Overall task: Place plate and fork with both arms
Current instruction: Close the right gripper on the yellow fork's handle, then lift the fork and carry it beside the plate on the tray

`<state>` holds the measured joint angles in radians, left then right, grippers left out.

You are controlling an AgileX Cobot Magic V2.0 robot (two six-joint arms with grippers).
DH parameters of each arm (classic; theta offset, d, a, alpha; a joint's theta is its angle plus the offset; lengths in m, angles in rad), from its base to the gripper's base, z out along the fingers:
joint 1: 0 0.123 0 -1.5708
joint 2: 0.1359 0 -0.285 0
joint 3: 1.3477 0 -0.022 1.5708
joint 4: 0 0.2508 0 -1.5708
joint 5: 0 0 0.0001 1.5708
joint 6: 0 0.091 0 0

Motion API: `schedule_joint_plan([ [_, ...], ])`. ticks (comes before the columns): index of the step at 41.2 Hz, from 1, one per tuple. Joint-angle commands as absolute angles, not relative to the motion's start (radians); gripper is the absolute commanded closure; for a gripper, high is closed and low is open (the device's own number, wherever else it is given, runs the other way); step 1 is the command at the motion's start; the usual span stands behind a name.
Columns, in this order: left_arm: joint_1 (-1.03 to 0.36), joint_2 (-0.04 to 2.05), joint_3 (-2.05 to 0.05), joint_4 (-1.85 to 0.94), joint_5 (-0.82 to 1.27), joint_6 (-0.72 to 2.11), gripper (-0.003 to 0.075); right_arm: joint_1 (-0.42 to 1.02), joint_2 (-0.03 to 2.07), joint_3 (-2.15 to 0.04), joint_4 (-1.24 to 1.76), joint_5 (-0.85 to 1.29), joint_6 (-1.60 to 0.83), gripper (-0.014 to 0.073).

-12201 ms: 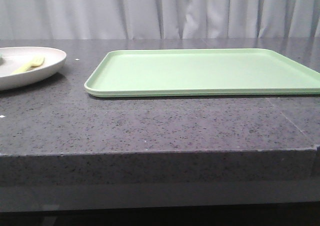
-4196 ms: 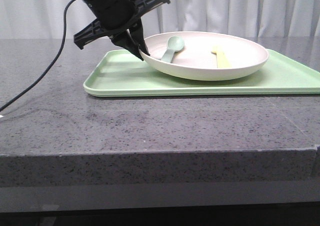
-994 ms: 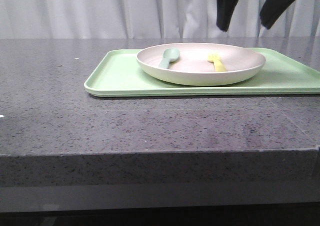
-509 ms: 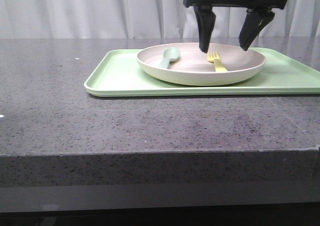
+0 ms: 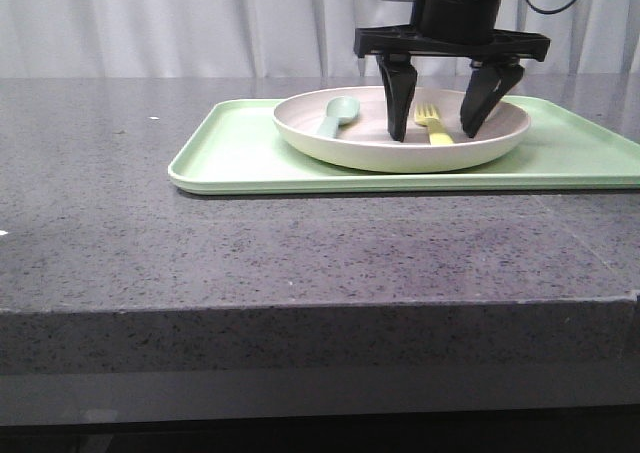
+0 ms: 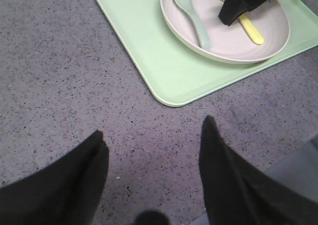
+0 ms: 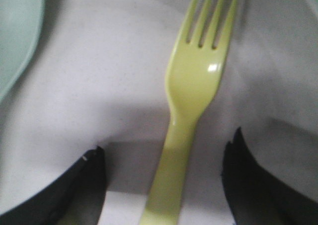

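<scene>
Two arms, one fork: right gripper poised to grasp.

Lowered into the plate on the green tray, jaws spread wide either side of the fork, handle between the fingertips but untouched, presumably aligned for a pinch across the handle. Parked well back over the near counter: left gripper, released and empty. Shown by the right wrist view: clear gaps beside the handle. Shown by all three views: pale green spoon lying left of the fork.

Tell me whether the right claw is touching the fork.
Apart. The right wrist view shows the right claw open, plate visible between each finger and the fork handle.
</scene>
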<state>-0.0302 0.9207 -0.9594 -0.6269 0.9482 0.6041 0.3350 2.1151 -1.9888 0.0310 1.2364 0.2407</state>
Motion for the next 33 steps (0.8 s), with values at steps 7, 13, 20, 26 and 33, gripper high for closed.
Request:
schedule_joint_plan([
  [7,-0.028,0.912,-0.986,-0.674,0.9,0.604,0.0321,0.336,2.07,-2.019,0.025,1.32,0.238,0.0386],
  [13,-0.028,0.912,-0.986,-0.674,0.9,0.604,0.0321,0.336,2.07,-2.019,0.025,1.319,0.238,0.0455],
  [20,-0.028,0.912,-0.986,-0.675,0.9,0.604,0.0322,0.336,2.07,-2.019,0.025,1.319,0.238,0.0465],
  [26,-0.028,0.912,-0.986,-0.675,0.9,0.604,0.0321,0.336,2.066,-2.02,0.025,1.32,0.238,0.0465],
  [33,-0.028,0.912,-0.986,-0.675,0.9,0.604,0.0322,0.336,2.024,-2.02,0.025,1.314,0.218,0.0465],
])
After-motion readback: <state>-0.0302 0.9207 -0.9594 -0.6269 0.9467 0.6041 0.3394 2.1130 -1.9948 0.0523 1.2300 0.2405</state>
